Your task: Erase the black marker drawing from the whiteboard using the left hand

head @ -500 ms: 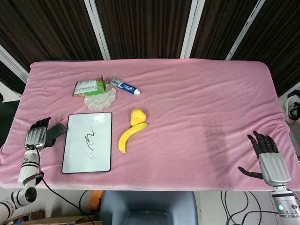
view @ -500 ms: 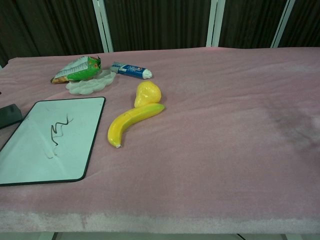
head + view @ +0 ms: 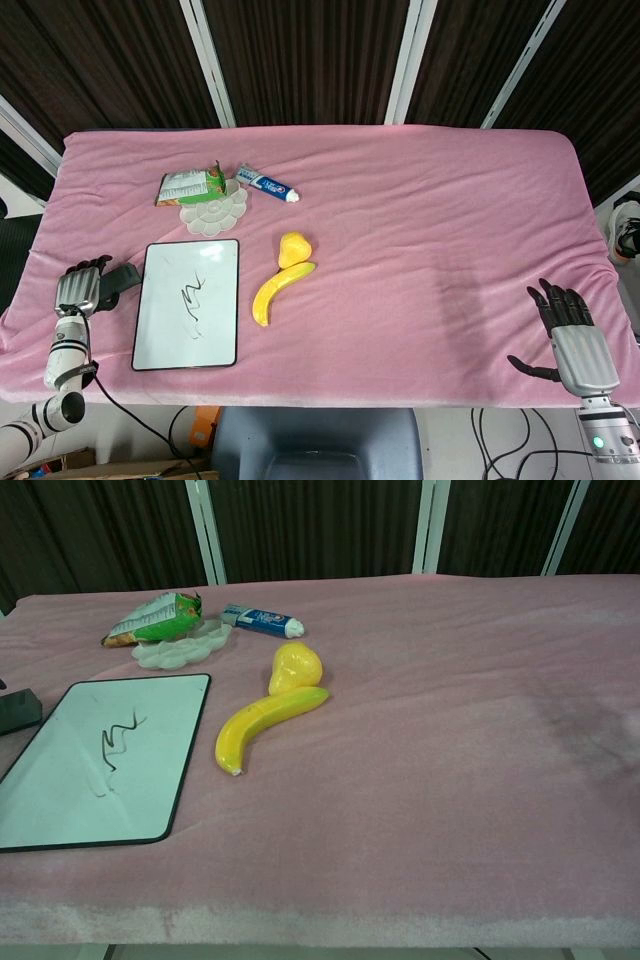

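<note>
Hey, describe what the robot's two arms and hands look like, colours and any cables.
The left hand has black fingers and a silver-grey back, on a white jointed arm with a black cable trailing below. The right hand has black fingers, a silver-grey back and a white wrist bearing a small green light.

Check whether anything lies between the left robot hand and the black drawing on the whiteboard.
The dark eraser does. The left robot hand is at the dark eraser, just left of the whiteboard; only bare white surface separates that edge from the black drawing.
</note>
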